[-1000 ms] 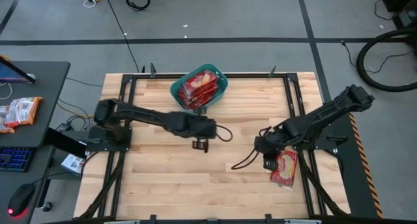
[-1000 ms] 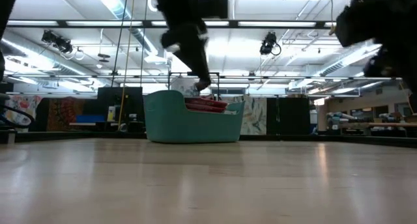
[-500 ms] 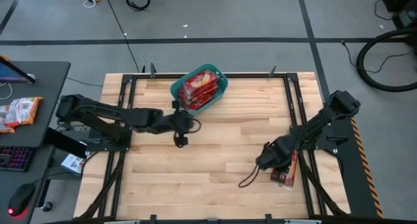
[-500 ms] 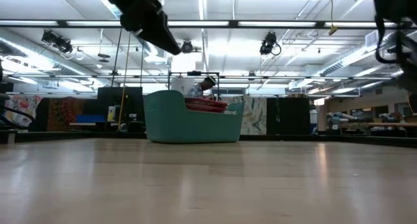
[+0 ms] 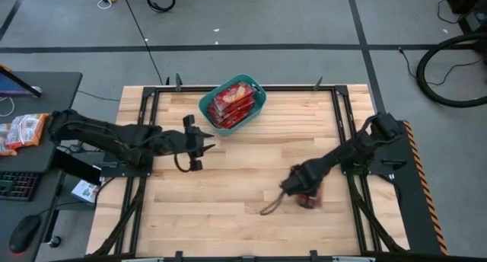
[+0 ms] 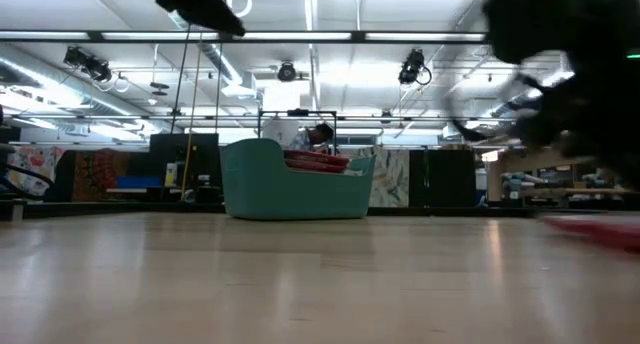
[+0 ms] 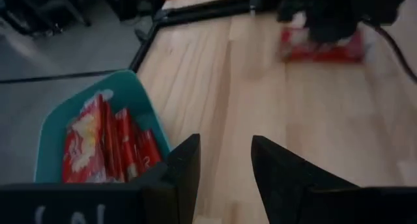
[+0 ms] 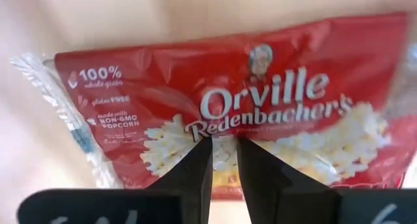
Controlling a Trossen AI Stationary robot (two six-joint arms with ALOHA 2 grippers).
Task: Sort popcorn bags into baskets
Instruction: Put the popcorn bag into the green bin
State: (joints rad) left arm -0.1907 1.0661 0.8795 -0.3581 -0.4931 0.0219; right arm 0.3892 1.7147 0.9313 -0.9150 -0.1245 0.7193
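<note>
One big teal basket (image 5: pixel 233 103) sits at the far edge of the table, full of red popcorn bags (image 5: pixel 230 102). One last bag (image 8: pixel 228 113) lies near the right side. The right gripper (image 5: pixel 298 192) hangs right over it, fingers a little apart, pinching nothing. It should grab the middle firmly. The left gripper (image 5: pixel 199 144) waits near the basket, spread and empty.

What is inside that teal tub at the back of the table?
The teal tub holds several red popcorn bags, packed side by side, some standing on edge. How many lie underneath, and the tub's floor, cannot be seen because the top bags cover them.
</note>
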